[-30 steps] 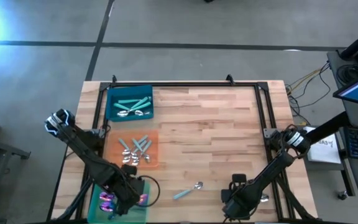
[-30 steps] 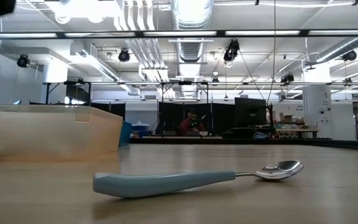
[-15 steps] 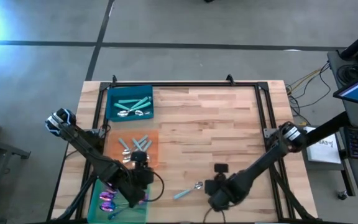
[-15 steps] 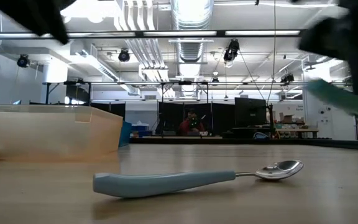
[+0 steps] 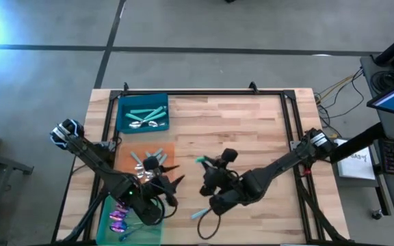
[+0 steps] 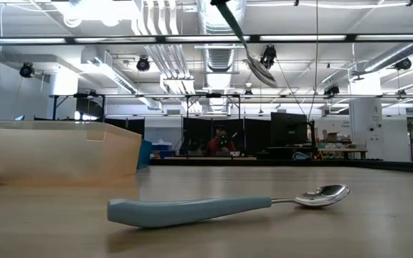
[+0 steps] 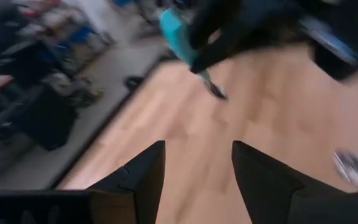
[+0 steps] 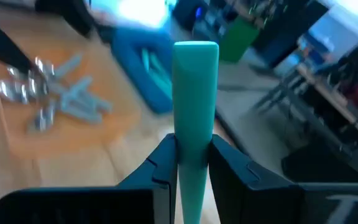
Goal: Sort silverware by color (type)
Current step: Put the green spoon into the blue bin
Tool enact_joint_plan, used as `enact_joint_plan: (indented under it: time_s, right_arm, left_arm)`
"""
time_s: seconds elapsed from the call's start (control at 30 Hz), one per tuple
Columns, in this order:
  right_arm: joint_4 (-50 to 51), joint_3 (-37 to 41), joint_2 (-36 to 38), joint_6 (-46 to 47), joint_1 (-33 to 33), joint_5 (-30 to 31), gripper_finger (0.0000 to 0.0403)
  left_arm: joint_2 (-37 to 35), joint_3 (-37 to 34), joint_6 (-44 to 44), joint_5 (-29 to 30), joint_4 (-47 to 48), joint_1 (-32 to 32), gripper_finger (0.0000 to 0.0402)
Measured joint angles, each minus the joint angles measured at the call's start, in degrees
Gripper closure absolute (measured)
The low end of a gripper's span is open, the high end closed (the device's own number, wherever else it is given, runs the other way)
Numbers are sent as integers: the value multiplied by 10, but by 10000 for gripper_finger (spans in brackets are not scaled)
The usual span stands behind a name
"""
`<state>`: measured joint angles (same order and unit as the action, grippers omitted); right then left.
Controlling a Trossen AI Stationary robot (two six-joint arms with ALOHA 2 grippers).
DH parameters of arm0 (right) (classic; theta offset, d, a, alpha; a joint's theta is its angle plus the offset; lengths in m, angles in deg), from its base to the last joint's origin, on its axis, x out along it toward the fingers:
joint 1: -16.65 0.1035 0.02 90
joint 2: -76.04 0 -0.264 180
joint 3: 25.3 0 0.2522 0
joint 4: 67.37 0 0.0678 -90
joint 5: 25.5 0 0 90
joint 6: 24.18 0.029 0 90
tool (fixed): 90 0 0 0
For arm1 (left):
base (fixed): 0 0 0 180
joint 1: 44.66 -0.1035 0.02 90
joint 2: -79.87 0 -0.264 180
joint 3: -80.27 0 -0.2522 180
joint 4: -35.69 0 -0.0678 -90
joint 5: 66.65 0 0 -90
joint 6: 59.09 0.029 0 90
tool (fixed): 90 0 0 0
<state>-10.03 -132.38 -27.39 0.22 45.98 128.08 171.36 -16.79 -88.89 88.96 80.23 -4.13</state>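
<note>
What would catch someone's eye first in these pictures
The right gripper, mid-table, holds a teal-handled spoon up in the air. Below it, a pale-blue-handled spoon lies alone on the bare wood near the front edge, while the left gripper hovers open beside the orange bin.

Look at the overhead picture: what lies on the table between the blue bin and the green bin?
In the high view, the orange bin, carrying several pale-handled spoons, lies between the blue bin and the green bin.
</note>
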Motion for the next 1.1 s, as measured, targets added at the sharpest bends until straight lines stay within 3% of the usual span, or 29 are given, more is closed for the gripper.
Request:
enact_joint_plan:
  time_s: [0.2, 0.3, 0.37, 0.5, 0.7, 0.93, 1.1]
  right_arm:
    - [-188, -39, 0, -179, -11, 18, 348]
    - [-270, -60, 0, -245, -18, -21, 348]
    - [-294, -72, 1, -267, -22, -52, 348]
    - [-288, -78, 1, -300, -32, -53, 348]
    - [-295, -82, 1, -292, -58, -87, 348]
    - [-377, -82, 1, -312, -80, -195, 348]
    - [-401, -82, 1, -330, -83, -206, 348]
  left_arm:
    - [0, 4, -24, 140, -28, -3, 232]
    - [0, 10, -25, 171, -34, -4, 232]
    - [0, 15, -25, 184, -35, -4, 232]
    - [0, 26, -17, 219, -37, -4, 232]
    - [0, 31, 1, 219, -39, -6, 232]
    - [0, 31, 0, 241, -40, -7, 232]
    - [0, 33, -1, 244, -43, -7, 232]
